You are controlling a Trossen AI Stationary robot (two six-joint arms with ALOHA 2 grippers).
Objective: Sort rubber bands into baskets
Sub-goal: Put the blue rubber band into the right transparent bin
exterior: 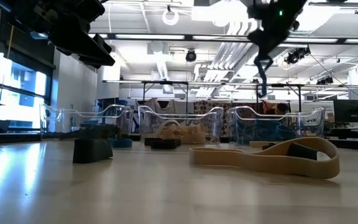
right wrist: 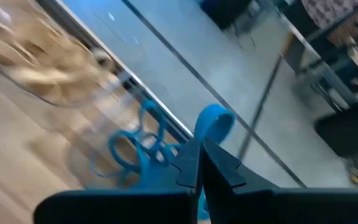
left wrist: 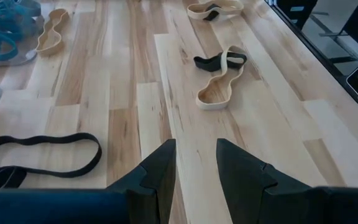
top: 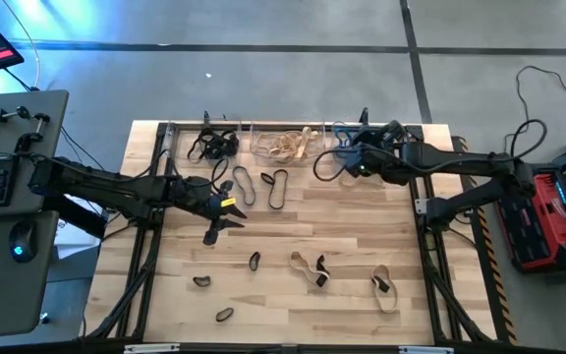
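In the right wrist view the baskets [right wrist: 55,81] and the blue rubber bands [right wrist: 135,152] inside are smeared by motion blur, so the bands cannot be counted. A black rubber band [left wrist: 39,152] is cut off by the frame edge in the left wrist view. In the high view the right gripper [top: 347,157] is largely lost against dark cables, and the smallest bands on the worktop [top: 352,226] can be seen to be black

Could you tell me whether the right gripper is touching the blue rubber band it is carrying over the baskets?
Touching. The right wrist view shows the right gripper with its dark fingers shut on the blue rubber band, whose loop sticks out just past the tips.
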